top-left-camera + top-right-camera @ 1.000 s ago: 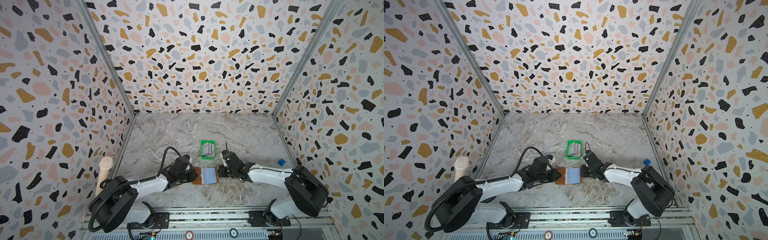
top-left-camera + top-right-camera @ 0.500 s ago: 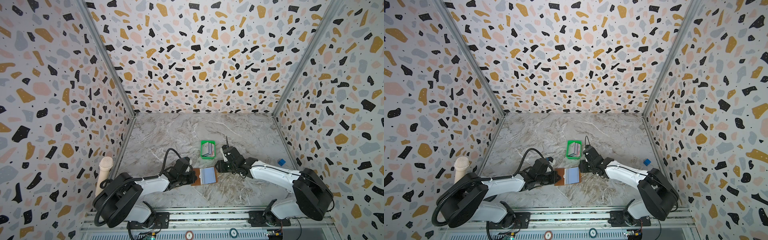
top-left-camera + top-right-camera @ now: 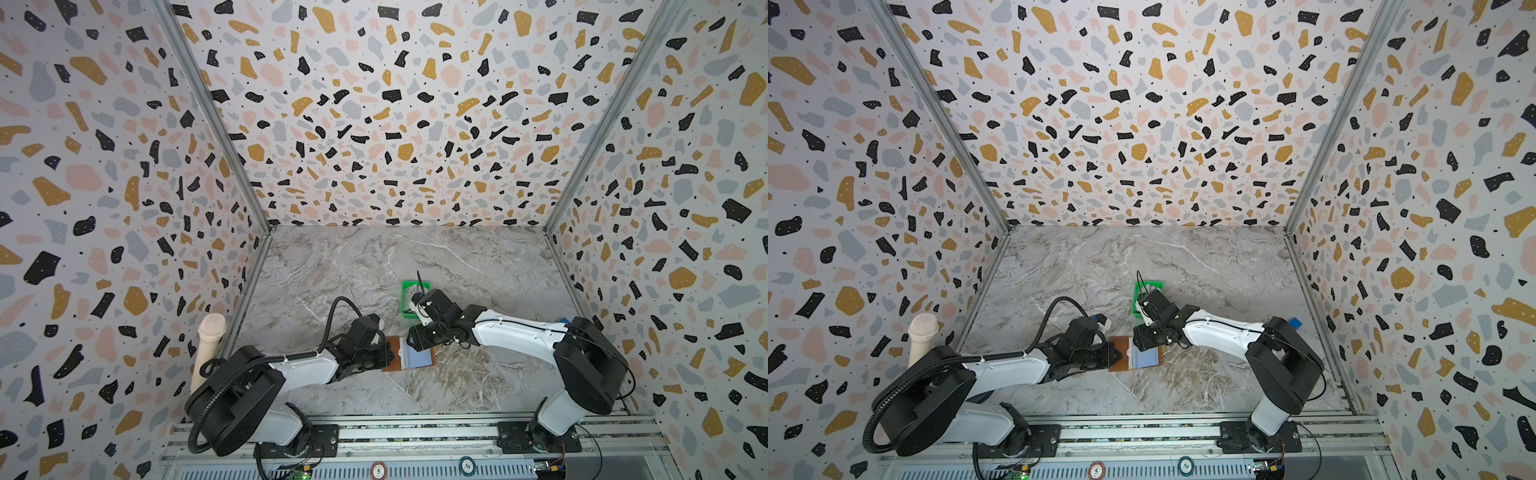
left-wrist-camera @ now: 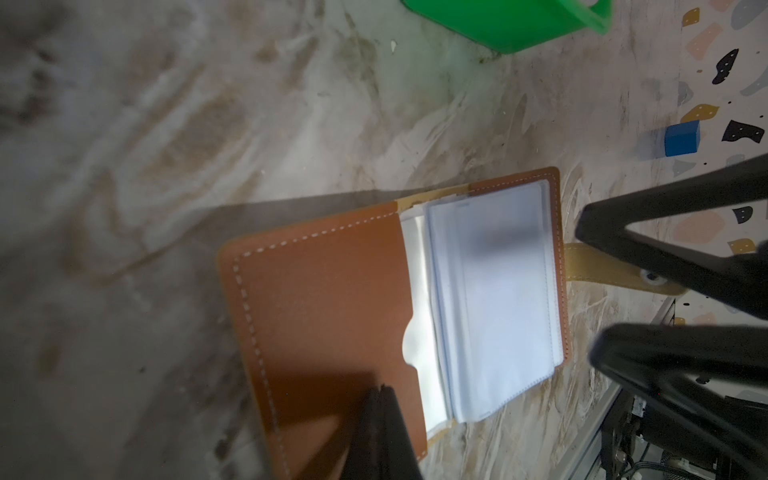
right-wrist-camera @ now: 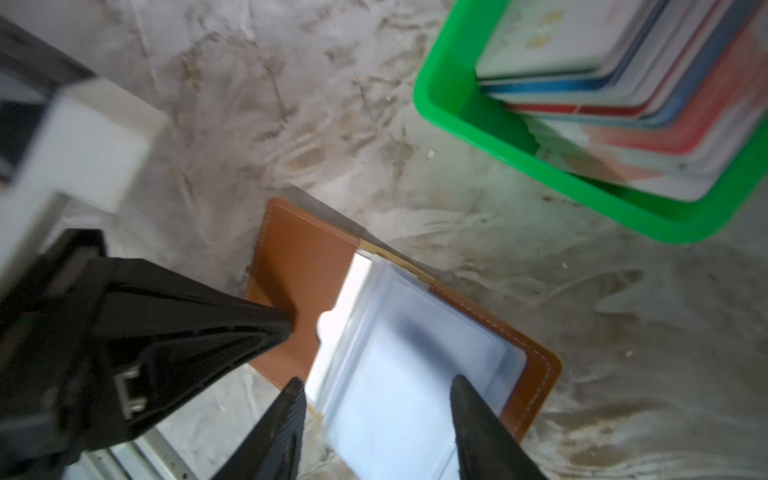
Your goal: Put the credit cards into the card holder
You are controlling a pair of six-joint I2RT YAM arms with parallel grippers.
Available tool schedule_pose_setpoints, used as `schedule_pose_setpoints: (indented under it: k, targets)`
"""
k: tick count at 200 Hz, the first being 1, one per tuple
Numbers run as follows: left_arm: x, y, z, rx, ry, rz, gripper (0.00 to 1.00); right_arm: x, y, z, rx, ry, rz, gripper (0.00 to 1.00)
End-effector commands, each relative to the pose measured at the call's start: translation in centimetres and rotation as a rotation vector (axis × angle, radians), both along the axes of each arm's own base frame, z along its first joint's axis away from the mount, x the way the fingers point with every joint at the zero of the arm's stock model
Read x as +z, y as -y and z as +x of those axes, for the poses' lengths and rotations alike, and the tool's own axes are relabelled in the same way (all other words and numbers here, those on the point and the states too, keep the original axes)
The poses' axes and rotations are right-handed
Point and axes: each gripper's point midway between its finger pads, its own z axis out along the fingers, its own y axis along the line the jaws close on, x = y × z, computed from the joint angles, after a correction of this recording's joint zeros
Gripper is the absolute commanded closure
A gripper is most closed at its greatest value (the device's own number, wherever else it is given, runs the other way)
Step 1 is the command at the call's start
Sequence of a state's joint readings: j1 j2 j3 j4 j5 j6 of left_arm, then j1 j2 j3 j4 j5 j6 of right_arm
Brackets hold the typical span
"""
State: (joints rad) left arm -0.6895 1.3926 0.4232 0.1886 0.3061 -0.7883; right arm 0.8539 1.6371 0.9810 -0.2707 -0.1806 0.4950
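The tan-brown card holder [image 3: 392, 354] [image 3: 1120, 355] lies open on the marble table, its clear bluish sleeves [image 5: 415, 374] [image 4: 494, 291] facing up. My left gripper [image 4: 381, 390] [image 3: 384, 356] is shut, and its tips press on the brown left flap [image 5: 303, 266]. My right gripper [image 5: 376, 386] [image 3: 1142, 341] hovers open just over the sleeves with nothing between its fingers. The credit cards [image 5: 623, 83] lie stacked in the green tray [image 5: 498, 137]. In both top views the right arm covers most of them.
The green tray [image 3: 409, 286] [image 3: 1148, 286] stands just behind the holder. A small blue cube [image 4: 681, 139] [image 3: 1295, 322] sits by the right wall. A cream post [image 3: 208, 353] stands inside the left wall. Terrazzo walls enclose three sides.
My right gripper went from shut to open, and its wrist swung back toward the green tray. The left gripper stays pressed on the holder's flap.
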Motion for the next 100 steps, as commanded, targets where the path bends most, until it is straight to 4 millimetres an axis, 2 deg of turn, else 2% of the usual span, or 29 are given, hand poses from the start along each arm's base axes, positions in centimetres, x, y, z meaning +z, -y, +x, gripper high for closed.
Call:
schedule_pose_setpoints:
  k: [1, 62, 100]
  targets:
    - [-0.8, -0.5, -0.6, -0.018, -0.003, 0.025, 1.00, -0.3, 1.0, 0.4, -0.010, 0.023, -0.053, 0.45]
    - [-1.1, -0.7, -0.7, -0.015, -0.006, 0.031, 1.00, -3.1, 2.0, 0.1, -0.032, -0.010, -0.119, 0.50]
    - [-1.4, -0.7, -0.8, -0.019, -0.014, 0.034, 1.00, -3.8, 1.5, -0.6, -0.017, -0.037, -0.110, 0.51]
